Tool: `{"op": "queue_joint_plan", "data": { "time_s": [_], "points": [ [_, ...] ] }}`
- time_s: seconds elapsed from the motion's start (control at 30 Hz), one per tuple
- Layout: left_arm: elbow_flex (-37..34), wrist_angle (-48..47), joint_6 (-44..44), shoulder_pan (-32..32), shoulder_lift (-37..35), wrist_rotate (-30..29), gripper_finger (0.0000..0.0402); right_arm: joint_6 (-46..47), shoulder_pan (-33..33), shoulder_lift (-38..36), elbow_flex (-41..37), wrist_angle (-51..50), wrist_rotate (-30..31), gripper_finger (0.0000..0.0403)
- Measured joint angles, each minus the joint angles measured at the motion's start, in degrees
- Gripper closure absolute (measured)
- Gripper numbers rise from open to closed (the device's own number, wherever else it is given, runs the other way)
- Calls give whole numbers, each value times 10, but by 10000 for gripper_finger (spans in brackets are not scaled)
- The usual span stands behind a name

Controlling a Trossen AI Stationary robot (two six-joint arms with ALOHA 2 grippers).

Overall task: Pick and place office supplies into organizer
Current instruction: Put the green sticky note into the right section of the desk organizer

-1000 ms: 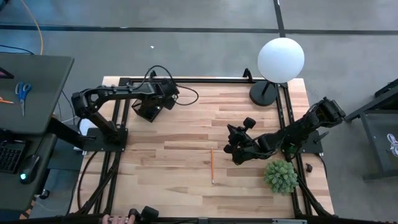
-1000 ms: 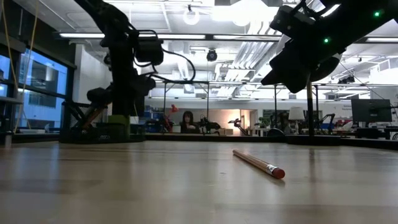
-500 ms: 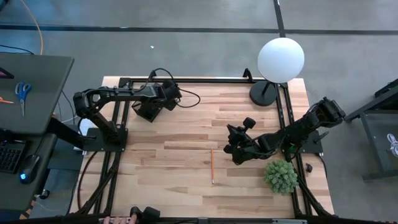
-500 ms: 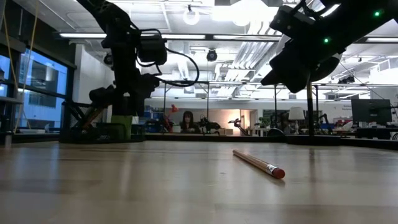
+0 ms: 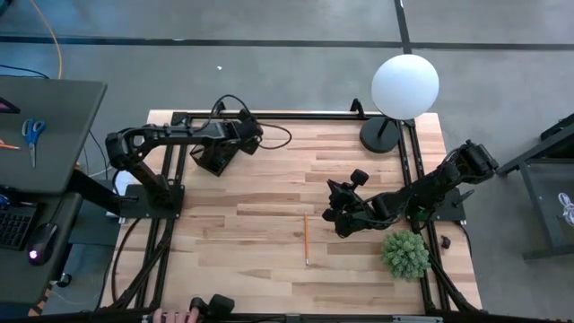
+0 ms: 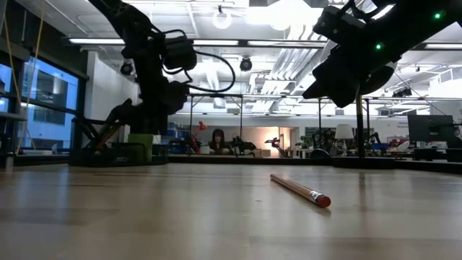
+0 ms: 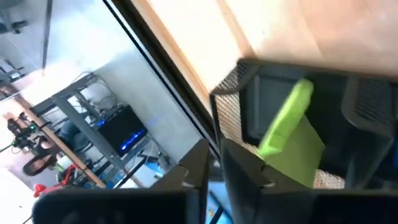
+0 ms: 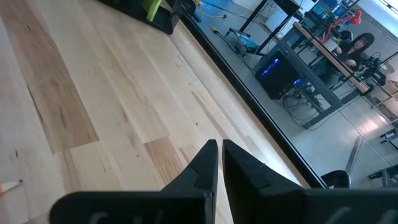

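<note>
Mostly still waiting on the pencil (image 5: 305, 239), lying alone on the bare worktop (image 5: 269, 197), well apart from the organizer (image 5: 211, 158) and toward the opposite side. Sitting at the worktop's far left corner, that organizer, with a lime-green sticky-note pad (image 7: 287, 134) already leaning inside one mesh-walled compartment. Judging the task partly done: pad stowed, pencil left, other supplies not showing anywhere on the worktop.

Hovering just over the organizer, the left end effector (image 5: 244, 136), fingers (image 7: 239, 169) drawn together and holding nothing. Hanging just beside the pencil, on the side away from the organizer, the right end effector (image 5: 339, 215), its fingers (image 8: 208, 163) likewise pressed together and empty above bare wood.

Giving the whole layout, the high view, but hiding the organizer's contents under the left arm; revealing the green pad, most clearly the left wrist view. Showing the pencil's red eraser tip (image 6: 323, 201) and its flat rest on the wood, only the low view.
</note>
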Motion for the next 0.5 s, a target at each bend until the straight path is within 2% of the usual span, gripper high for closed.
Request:
{"op": "queue_joint_plan", "data": {
  "time_s": [0.07,0.13,0.3,0.37,0.5],
  "points": [
    [0,3,1,1,4,10,385,0,0,0,0,0,-2,386],
    [0,-7,4,0,7,-4,397,0,0,0,0,0,-3,386],
    [0,-22,7,-22,1,-128,389,-2,0,0,0,0,-3,386],
    [1,-33,9,-31,-10,-149,386,-2,0,0,0,-1,-3,387],
    [1,-103,-25,-44,-14,-110,385,-1,0,0,0,0,-3,387]
  ]
}}
